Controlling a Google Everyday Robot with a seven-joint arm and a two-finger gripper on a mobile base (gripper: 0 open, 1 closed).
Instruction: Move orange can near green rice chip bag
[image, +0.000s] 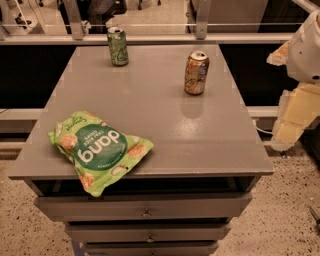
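The orange can (196, 73) stands upright on the grey table (200, 130), toward the far right. The green rice chip bag (98, 149) lies flat at the near left corner, its lower edge hanging over the table's front. The can and the bag are far apart. My gripper (294, 117) is off the table's right side, beyond the edge and level with the middle of the table, below the white arm housing (307, 50). It holds nothing that I can see and is well to the right of the orange can.
A green can (118, 46) stands upright at the far left of the table. Drawers (145, 207) sit under the tabletop at the front. A rail and glass partition (150, 35) run behind the table. Speckled floor lies on both sides.
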